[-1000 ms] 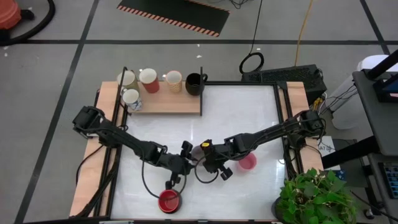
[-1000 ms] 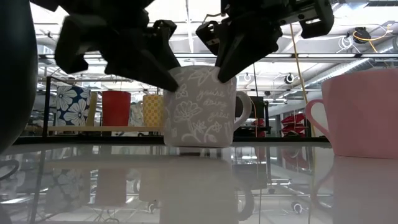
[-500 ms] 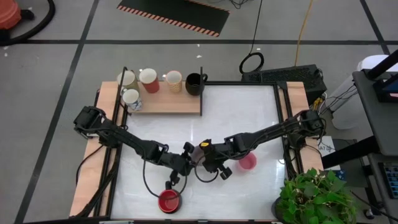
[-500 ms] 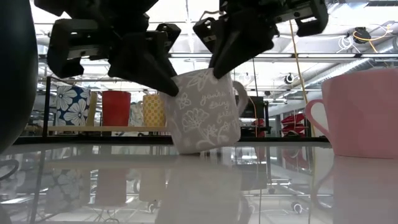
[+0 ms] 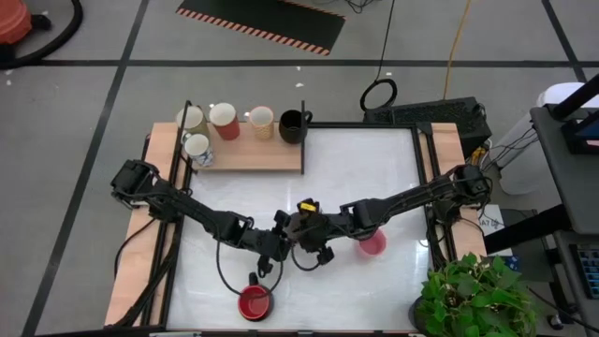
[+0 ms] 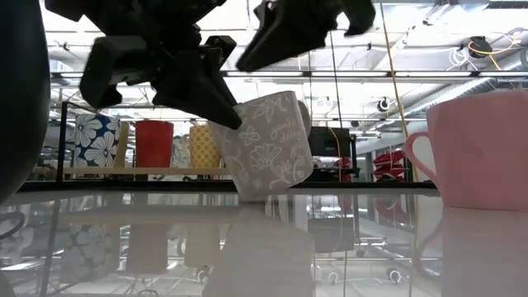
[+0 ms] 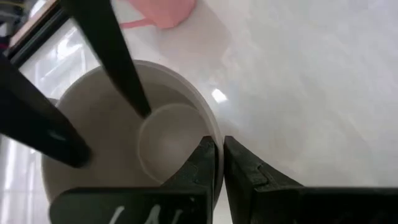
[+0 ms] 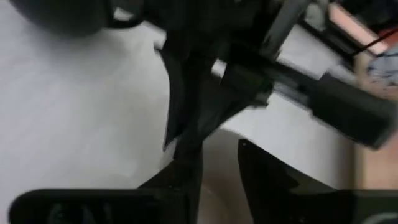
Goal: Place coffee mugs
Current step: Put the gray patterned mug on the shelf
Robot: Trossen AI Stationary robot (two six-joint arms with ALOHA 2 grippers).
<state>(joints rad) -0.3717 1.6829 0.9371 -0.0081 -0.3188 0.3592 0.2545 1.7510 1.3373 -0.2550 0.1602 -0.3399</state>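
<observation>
The small grey mug with white flowers (image 6: pixel 268 144) is now tipping more than a moment ago, lifted near the middle of the white table (image 5: pixel 356 178). The left gripper (image 7: pixel 218 163) is pinching its rim. The right gripper (image 5: pixel 309 234) has moved toward nine o'clock; I cannot tell if it is open. The mug is probably passing to the left arm

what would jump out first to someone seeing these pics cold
The two dark grippers meeting mid-table: the left gripper pinches the rim of a tilted grey ceramic mug with white flower patterns, and the right gripper crowds in beside it. Next comes the big pink ceramic mug looming close in the low view, then the row of finished mugs on the wooden shelf at the table's far left corner.
</observation>
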